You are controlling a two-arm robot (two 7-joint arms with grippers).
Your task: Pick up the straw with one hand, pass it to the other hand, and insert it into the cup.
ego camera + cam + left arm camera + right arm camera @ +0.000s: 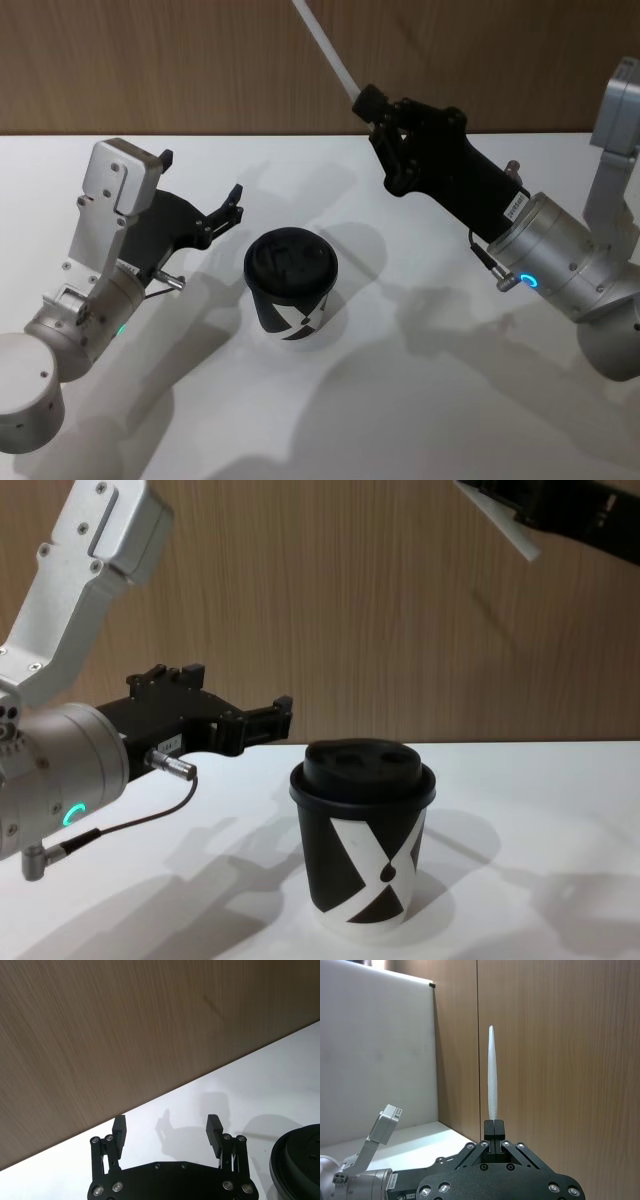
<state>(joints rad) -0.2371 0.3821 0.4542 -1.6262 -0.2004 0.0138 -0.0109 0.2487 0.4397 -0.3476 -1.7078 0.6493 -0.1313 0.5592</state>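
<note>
On the table, the capped cup stands upright; left of it the left hand gapes wide, empty; up and right of it the right hand pinches the straw, pointing away; best tip it vertical, centred over the lid, before lowering.

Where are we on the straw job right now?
Done: straw is off the table, clamped in the right gripper, held high beyond the cup. In hand: left gripper open, empty beside the cup. Left: insertion into the lid; whether the pass already happened can't be told.
</note>
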